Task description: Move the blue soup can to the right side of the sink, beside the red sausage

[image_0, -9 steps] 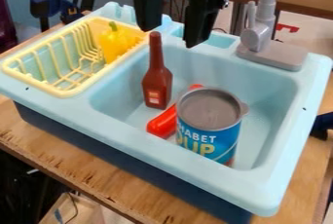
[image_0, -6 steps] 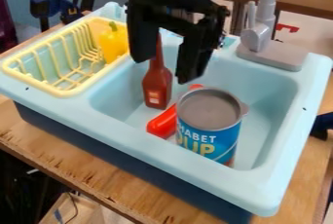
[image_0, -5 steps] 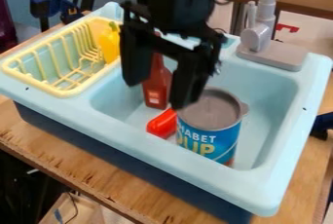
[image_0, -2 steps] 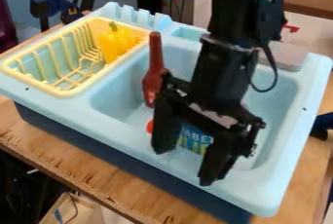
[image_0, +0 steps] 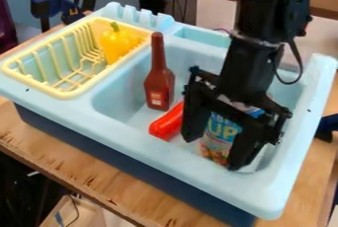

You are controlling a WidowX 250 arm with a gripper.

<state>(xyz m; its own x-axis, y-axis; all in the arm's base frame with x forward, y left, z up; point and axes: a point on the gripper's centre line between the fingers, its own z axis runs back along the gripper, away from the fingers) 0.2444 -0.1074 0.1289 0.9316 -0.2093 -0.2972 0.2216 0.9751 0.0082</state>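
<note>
My gripper (image_0: 214, 153) is in the right part of the sink basin, pointing down with one finger on each side of a blue soup can (image_0: 223, 131). It is shut on the can; the arm hides the can's top, while part of the label shows between the fingers. Just left of the gripper, a red-orange object (image_0: 166, 123) lies in the basin, its far end hidden behind the left finger. Farther left, a brown-red bottle (image_0: 158, 85) stands upright near the basin's back left.
The light blue sink (image_0: 125, 139) rests on a wooden table (image_0: 79, 167). A yellow drying rack (image_0: 64, 93) at its left holds a yellow pepper (image_0: 116, 43). A grey faucet base, partly behind the arm, is at the back right.
The gripper has come down from the back edge into the basin, swinging right around the can. The can has shifted up and right in the view, showing more of its lower label.
</note>
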